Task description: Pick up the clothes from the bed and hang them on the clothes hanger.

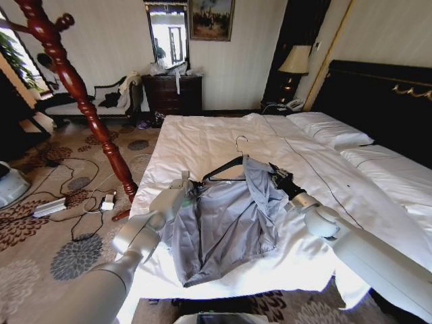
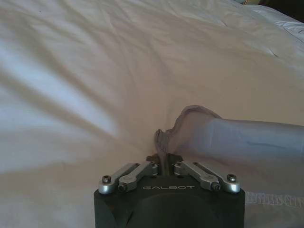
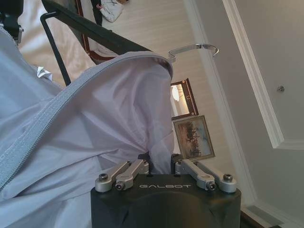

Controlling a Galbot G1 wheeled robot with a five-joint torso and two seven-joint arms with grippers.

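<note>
A: Where, the jacket (image 1: 226, 219)?

B: Lower middle of the head view, spread on the bed (image 1: 202, 142) at its near edge. Open at the front, collar end toward the far side of the bed, gathered hem toward the bottom of the frame. Long axis up and down the picture, leaning slightly right at the top.

A: And the hanger (image 1: 226, 167)?

B: At the collar, just above frame centre. Black shoulders partly under the cloth, wire hook standing up and away toward the bed's far side. In the right wrist view, hanger (image 3: 90, 29) bar across the top left, jacket (image 3: 95, 123) draped over one shoulder, hook off to the upper right.

A: Pincers?

B: Left pincer (image 1: 191, 185) at the jacket's left edge, left of centre. Left wrist view: left pincer (image 2: 165, 160) closed down on a pinch of grey cloth (image 2: 228, 137). Right pincer (image 1: 278, 177) at the right shoulder, right of centre. Right wrist view: right pincer (image 3: 160, 159) drawn together with fabric bunched between the tips.

A: Handling?

B: Thin, light, limp, judging by the folds. No stiffness; likely to sag and slide off the hanger if lifted by one edge. Probably slippery weave. Best holds likely the collar and shoulder seams, where the cloth is doubled. Hanger rigid but light, easily tipped by a tug on the cloth.
</note>
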